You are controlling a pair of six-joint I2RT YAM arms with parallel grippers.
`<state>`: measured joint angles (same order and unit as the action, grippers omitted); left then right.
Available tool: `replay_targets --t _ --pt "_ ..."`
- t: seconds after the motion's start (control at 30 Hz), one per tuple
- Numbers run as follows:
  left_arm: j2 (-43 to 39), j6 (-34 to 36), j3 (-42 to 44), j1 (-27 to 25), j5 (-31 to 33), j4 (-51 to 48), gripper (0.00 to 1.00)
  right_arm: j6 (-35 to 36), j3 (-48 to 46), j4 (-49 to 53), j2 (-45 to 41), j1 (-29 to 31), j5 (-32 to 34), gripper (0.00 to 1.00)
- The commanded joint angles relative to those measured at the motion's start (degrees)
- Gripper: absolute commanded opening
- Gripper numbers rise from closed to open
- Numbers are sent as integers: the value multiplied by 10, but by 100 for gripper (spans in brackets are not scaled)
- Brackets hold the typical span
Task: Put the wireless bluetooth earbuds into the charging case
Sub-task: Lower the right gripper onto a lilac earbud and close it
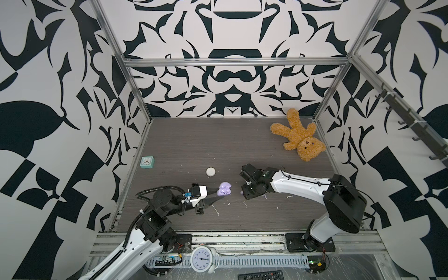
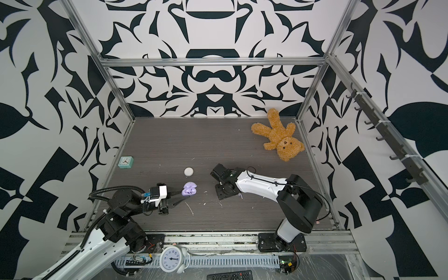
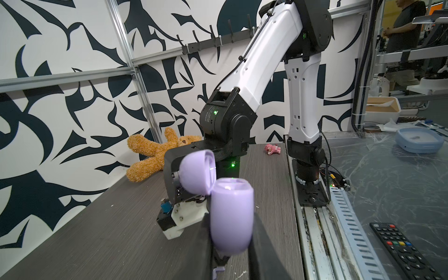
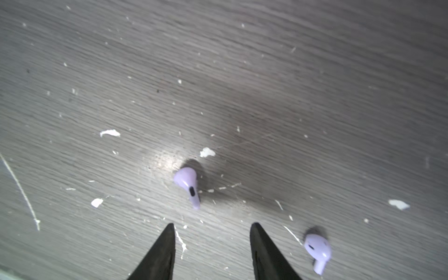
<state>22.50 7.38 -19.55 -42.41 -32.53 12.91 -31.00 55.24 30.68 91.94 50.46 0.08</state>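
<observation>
A pale purple stemmed earbud [image 4: 188, 185] is lying on the counter [image 4: 291, 72] just ahead of the right claw [image 4: 212, 232], its tips parted, a second earbud [image 4: 318, 251] lying beside one tip, while the left claw [image 1: 220, 194] is gripping the purple case [image 3: 231, 213].

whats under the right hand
A pale purple earbud lies on the grey table just ahead of the open right hand; a second earbud lies off to one side, among white scraps. In both top views the right arm covers nearly all of this.
</observation>
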Motion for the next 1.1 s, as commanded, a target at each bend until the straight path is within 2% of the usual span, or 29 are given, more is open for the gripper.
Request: replay_targets --t 0.0,0.5,1.07 --pt "-5 7 6 -3 -5 5 0 16 23 -21 2 0 -8 48" --pt "-4 10 4 -3 -6 5 0 33 47 -33 52 1 -11 35" --pt "-5 11 5 -3 -7 2 0 30 52 -32 78 0 -11 25"
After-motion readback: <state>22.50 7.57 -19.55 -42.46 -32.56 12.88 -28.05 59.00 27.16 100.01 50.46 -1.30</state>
